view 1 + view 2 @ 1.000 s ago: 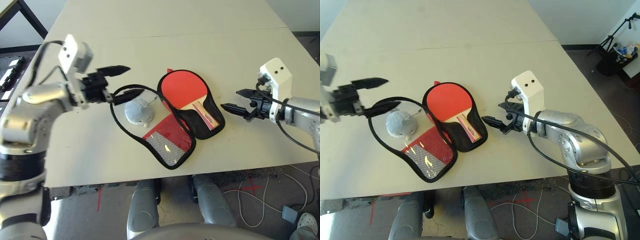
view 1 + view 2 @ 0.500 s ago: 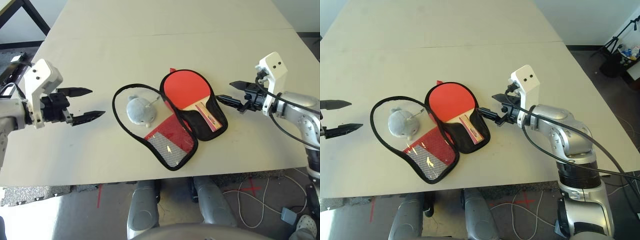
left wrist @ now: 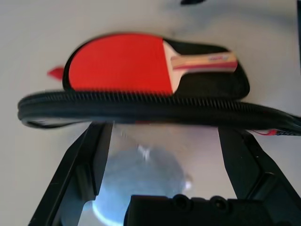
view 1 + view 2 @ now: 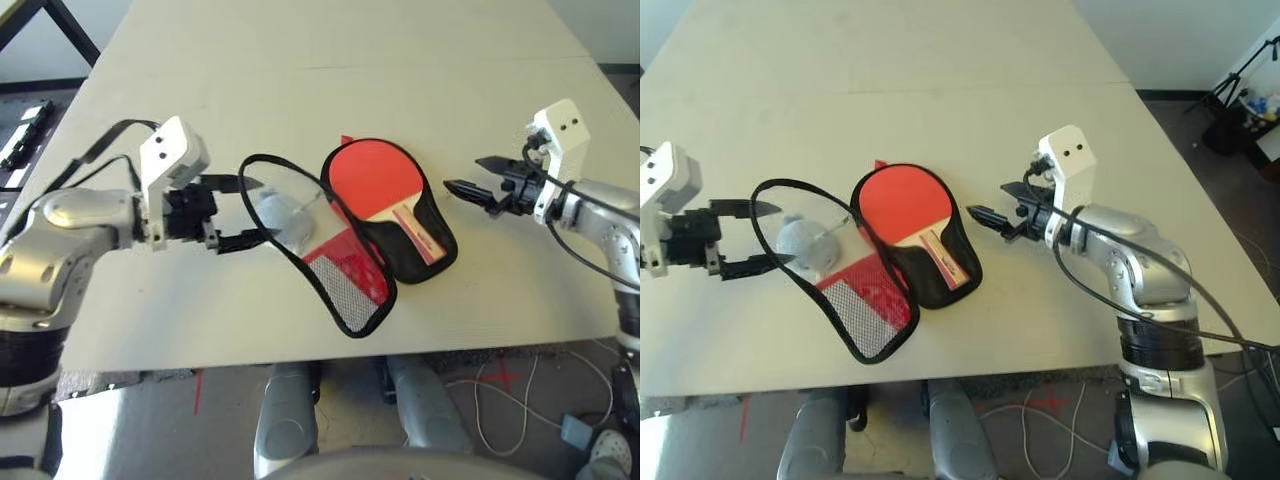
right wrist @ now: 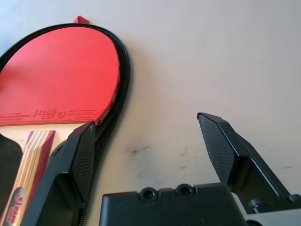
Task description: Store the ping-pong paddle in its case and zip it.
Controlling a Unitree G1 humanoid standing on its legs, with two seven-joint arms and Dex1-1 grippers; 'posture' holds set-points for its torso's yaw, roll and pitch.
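The ping-pong paddle (image 4: pixel 368 174) lies red face up in the black-lined half of the case (image 4: pixel 432 252), its striped handle (image 4: pixel 414 226) pointing toward the table's near edge. The case's other half, with the mesh pocket (image 4: pixel 346 288), stands tilted up on its zipper rim (image 3: pixel 141 108). My left gripper (image 4: pixel 262 210) is open, its fingertips at that raised rim, and the grey plush charm (image 3: pixel 136 174) lies on the table below and beyond them. My right gripper (image 4: pixel 462 173) is open just right of the case, apart from it, and holds nothing.
The pale table (image 4: pixel 330 60) stretches wide behind the case, with a seam across it. Its near edge (image 4: pixel 330 350) runs close below the mesh flap. A black table leg and floor clutter (image 4: pixel 25 135) lie off the far left.
My left gripper has swung back in from the left to the flap's rim, and the flap has tipped up. The right gripper has drawn slightly away from the case.
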